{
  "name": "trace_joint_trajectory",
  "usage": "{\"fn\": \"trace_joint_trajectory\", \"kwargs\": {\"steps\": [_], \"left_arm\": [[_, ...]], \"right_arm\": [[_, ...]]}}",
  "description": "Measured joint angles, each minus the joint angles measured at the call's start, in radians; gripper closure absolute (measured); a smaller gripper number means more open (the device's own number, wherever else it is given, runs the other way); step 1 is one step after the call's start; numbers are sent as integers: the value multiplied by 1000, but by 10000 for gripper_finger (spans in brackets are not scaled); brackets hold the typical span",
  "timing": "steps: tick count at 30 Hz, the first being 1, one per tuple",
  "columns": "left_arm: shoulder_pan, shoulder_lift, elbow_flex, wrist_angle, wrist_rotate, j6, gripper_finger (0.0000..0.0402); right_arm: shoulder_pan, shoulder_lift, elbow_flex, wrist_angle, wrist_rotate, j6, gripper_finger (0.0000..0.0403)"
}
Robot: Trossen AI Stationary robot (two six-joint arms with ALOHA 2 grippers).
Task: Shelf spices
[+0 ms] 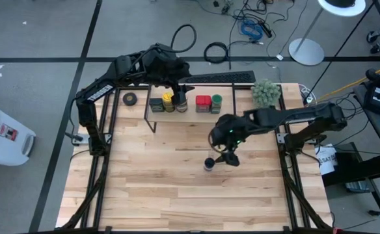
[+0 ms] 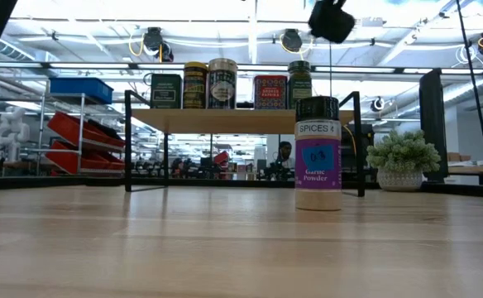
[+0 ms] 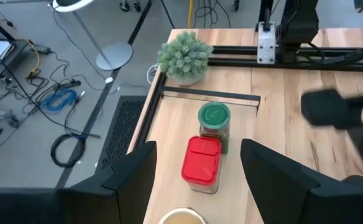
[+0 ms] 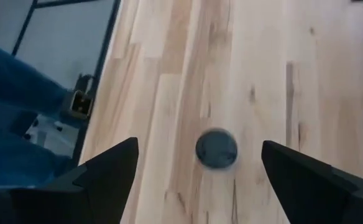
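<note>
Spices are nearly all up: five sit in a row on the shelf [image 2: 241,121], namely the dark tin [image 2: 165,91], yellow-lidded jar [image 2: 195,85], tan-lidded jar [image 2: 222,83], red tin [image 2: 270,92] and green-lidded jar [image 2: 299,84].

The last one, the black-lidded jar [image 2: 318,154] of garlic powder, stands upright and alone on the open table [image 1: 177,188], well in front of the shelf.

The right gripper [image 4: 197,163] hangs above that jar with its fingers spread wide and nothing between them. In the right wrist view the lid sits between the two fingers but well below them.

The left gripper [image 3: 197,163] waits over the shelf beside the tan-lidded jar, fingers apart and empty.

Tipping looks like the main risk. The jar is tall and narrow (with nothing beside it to stop a fall), so a descent slightly off centre would put one finger on the lid or shoulder and knock it over.

A grip taken too high could let the jar swing or slip during the carry.

On the shelf, the free space looks tight, and the waiting left arm is close by, so a careless approach might bump a neighbouring jar or that arm.
</note>
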Motion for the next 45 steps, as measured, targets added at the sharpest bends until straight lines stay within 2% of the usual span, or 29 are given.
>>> {"fn": "trace_joint_trajectory", "kwargs": {"steps": [10, 29, 34, 45], "left_arm": [[-1, 0, 0, 0, 0, -1, 159], [-1, 0, 0, 2, -8, -26, 159], [-1, 0, 0, 2, -8, -26, 159], [-1, 0, 0, 2, -8, -27, 159]], "right_arm": [[15, 127, -2, 25, -1, 50, 47], [55, 297, -2, -7, 55, 122, 50], [55, 304, -1, -13, 56, 156, 82], [54, 302, 1, -12, 55, 199, 190]]}}
